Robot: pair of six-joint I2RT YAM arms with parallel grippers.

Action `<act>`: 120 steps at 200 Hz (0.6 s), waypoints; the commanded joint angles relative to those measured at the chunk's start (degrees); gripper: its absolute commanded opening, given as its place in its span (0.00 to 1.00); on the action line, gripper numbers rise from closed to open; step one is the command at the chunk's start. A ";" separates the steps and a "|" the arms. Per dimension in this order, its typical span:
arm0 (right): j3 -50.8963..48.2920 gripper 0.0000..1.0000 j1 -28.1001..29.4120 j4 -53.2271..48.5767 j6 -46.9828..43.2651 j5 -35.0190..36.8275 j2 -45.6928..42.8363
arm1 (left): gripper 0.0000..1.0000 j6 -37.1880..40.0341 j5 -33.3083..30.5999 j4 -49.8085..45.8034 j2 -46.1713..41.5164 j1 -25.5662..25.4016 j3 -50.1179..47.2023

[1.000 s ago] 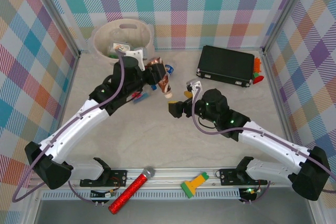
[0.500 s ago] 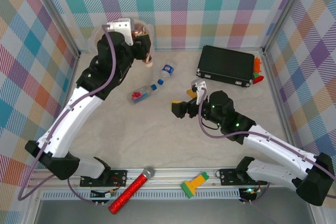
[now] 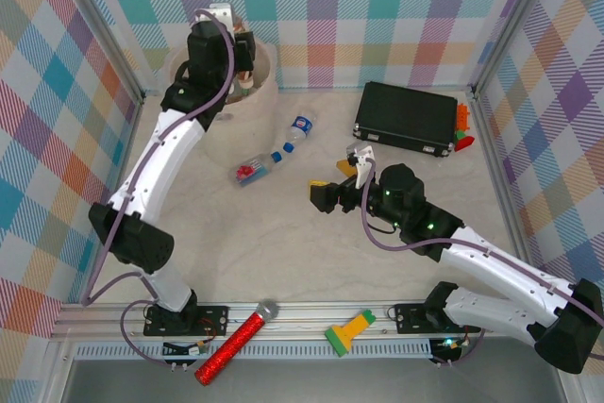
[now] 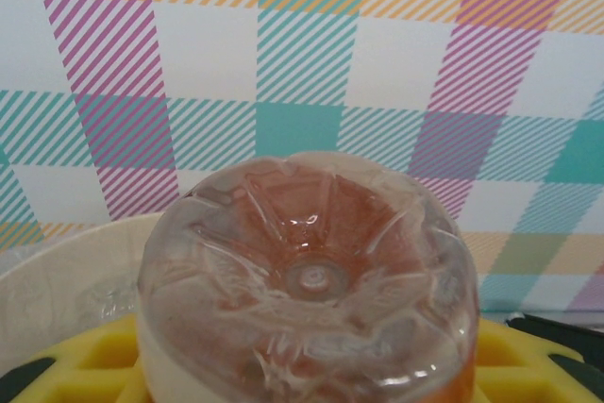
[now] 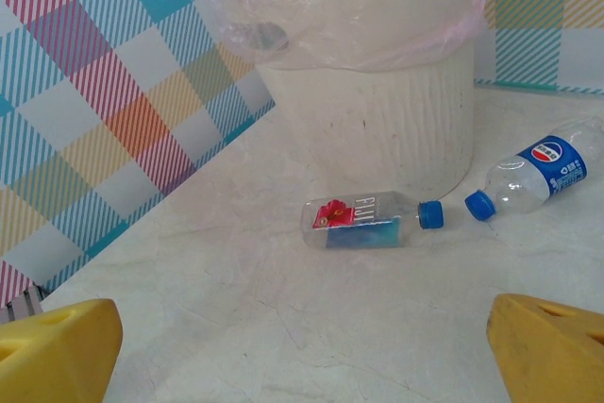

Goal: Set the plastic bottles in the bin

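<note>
- A pale marbled desk point(image 3: 311, 261), with pastel plaid walls point(image 3: 377, 16) around it.
- The left tool point(image 3: 243, 61) grasps a brown-tinted clear plastic bottle point(image 4: 307, 280) over the round cream bin point(image 3: 226, 129).
- The right tool point(image 5: 302, 346) hangs released.

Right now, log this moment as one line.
left hand: shut on brown bottle, over bin | right hand: open, empty | on table: red-label bottle, blue-label bottle
</note>
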 commanded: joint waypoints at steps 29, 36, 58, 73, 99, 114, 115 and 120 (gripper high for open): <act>-0.44 0.99 0.26 0.03 0.44 -0.36 -1.06 | 0.45 4.10 3.11 2.69 9.54 1.79 7.99; -0.53 0.99 0.24 -0.06 0.54 -0.27 -1.09 | 0.45 4.07 3.36 2.04 10.87 1.96 8.94; -0.87 0.99 0.24 -0.42 0.53 0.16 -1.40 | 0.44 4.00 3.98 -0.72 13.34 2.22 9.52; -1.33 0.99 0.25 -0.43 0.45 0.82 -1.65 | 0.45 3.89 4.22 -1.44 13.93 2.32 8.44; -1.66 0.99 0.31 -0.09 0.36 1.11 -1.24 | 0.45 3.04 4.82 -0.42 12.87 2.49 3.41; -1.57 0.99 0.24 0.08 0.34 1.06 -0.85 | 0.45 2.76 5.11 0.43 11.95 2.49 0.56; -1.54 0.99 0.24 0.09 0.35 1.05 -0.85 | 0.45 2.76 5.13 0.46 11.90 2.49 0.41; -1.60 0.99 0.24 0.20 0.36 0.99 -0.75 | 0.45 2.77 5.18 0.57 11.62 2.49 -0.31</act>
